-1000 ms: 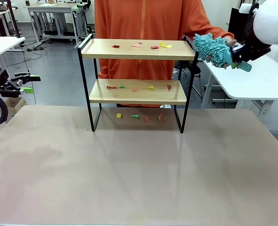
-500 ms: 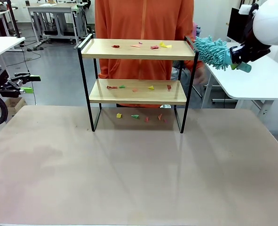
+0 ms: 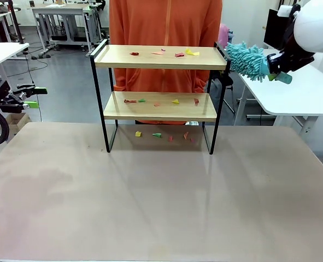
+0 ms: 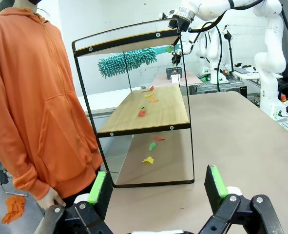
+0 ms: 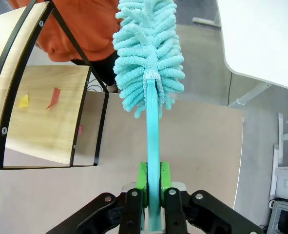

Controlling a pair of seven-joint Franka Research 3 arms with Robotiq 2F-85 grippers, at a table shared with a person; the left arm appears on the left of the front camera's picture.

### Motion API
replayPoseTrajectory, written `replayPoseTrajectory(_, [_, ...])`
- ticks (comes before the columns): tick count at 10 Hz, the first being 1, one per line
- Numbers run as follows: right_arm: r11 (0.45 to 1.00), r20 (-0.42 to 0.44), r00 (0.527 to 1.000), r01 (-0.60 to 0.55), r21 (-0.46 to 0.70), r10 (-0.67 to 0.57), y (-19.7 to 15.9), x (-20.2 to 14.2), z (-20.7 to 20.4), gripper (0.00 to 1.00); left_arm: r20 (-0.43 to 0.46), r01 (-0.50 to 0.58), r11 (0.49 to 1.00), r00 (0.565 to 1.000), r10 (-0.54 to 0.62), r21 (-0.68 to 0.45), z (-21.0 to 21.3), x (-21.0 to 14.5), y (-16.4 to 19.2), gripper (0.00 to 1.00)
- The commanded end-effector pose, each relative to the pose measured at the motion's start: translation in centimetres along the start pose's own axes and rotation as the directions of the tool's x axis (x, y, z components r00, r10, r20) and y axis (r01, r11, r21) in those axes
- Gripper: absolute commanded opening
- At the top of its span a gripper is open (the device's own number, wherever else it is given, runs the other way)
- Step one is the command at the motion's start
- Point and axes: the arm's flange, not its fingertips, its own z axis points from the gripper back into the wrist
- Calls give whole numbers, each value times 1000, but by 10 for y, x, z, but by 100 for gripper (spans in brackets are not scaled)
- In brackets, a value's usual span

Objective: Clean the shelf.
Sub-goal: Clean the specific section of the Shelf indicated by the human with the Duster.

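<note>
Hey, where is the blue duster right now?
In the front view the duster is at the right, clamped by its handle in the right gripper, its fluffy head at the right end of the shelf, level with the top board.

The shelf (image 3: 160, 64) is placed on the worktop (image 3: 161, 207), before the person (image 3: 166, 22). On both boards and beneath, scraps (image 3: 178, 54) are scattered. The duster (image 3: 247, 59) is held just right of the top board.
</note>
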Motion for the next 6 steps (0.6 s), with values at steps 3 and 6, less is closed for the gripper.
replayPoseTrajectory(3, [1000, 8, 1000, -11, -2, 11, -1, 2, 2, 0, -9, -1, 1000, 1000, 1, -9, -2, 3, -2, 100])
replayPoseTrajectory(6, [995, -15, 995, -96, -9, 96, -39, -12, 22, 13, -9, -1, 1000, 1000, 1, -9, -2, 3, -2, 100])
